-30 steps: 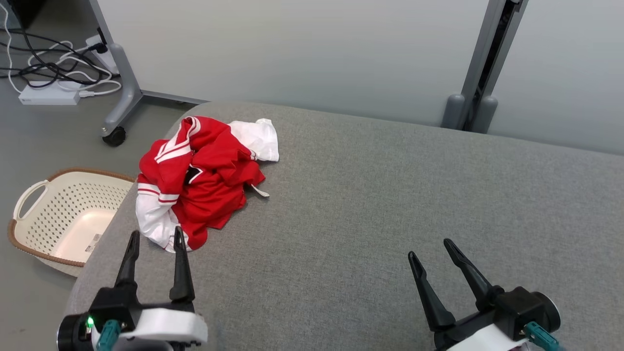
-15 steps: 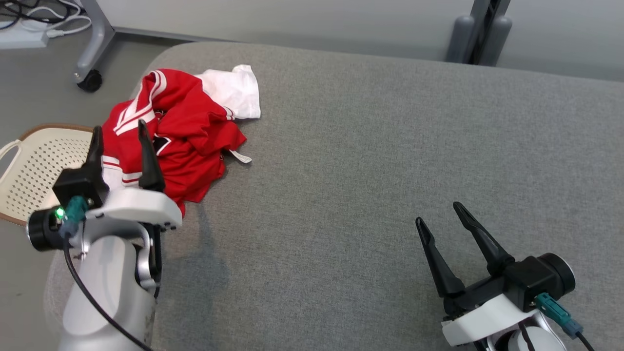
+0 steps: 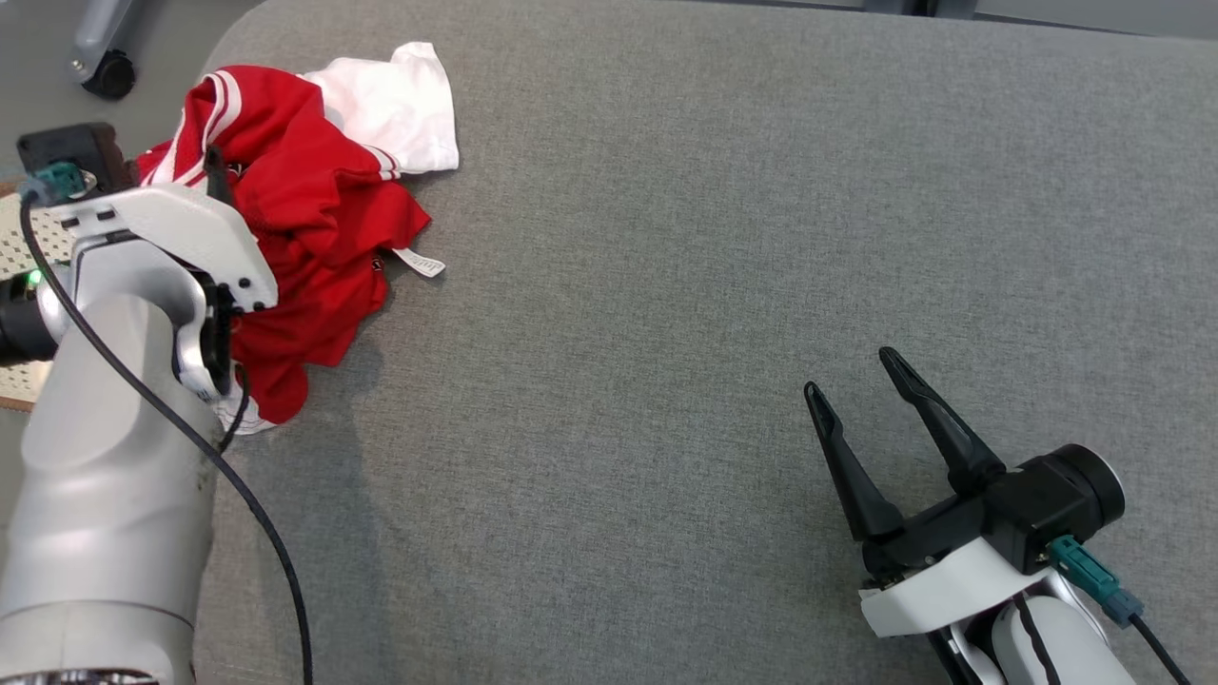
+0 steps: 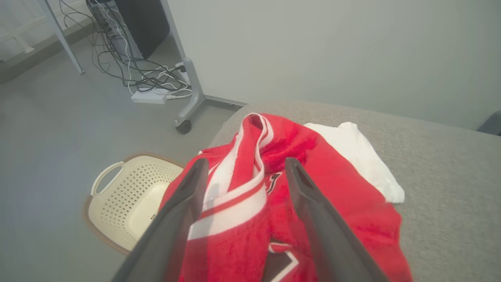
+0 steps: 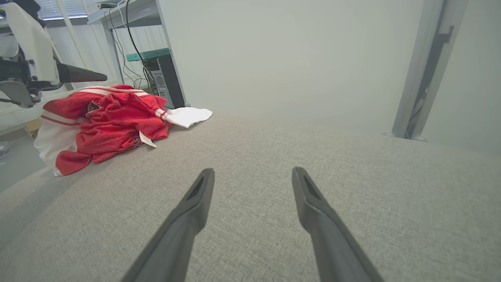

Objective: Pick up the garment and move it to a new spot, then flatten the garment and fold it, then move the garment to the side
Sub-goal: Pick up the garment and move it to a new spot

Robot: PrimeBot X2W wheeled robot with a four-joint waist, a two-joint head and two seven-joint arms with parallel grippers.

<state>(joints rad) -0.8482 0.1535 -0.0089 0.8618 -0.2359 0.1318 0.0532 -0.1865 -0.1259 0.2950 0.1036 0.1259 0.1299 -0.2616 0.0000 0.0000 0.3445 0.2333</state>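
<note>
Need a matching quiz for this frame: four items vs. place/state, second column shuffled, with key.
1 garment
2 left tool
3 right tool
4 basket

A open, above bare grey cushion
B on the floor
C crumpled, at the cushion's left end
D open, poised over red cloth

Pairs: 1-C, 2-D, 3-A, 4-B

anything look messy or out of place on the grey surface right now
Yes: the red and white garment lies crumpled in a heap at the left edge of the grey padded surface, one white sleeve splayed out and its label sticking out. Nothing else stands out.
</note>
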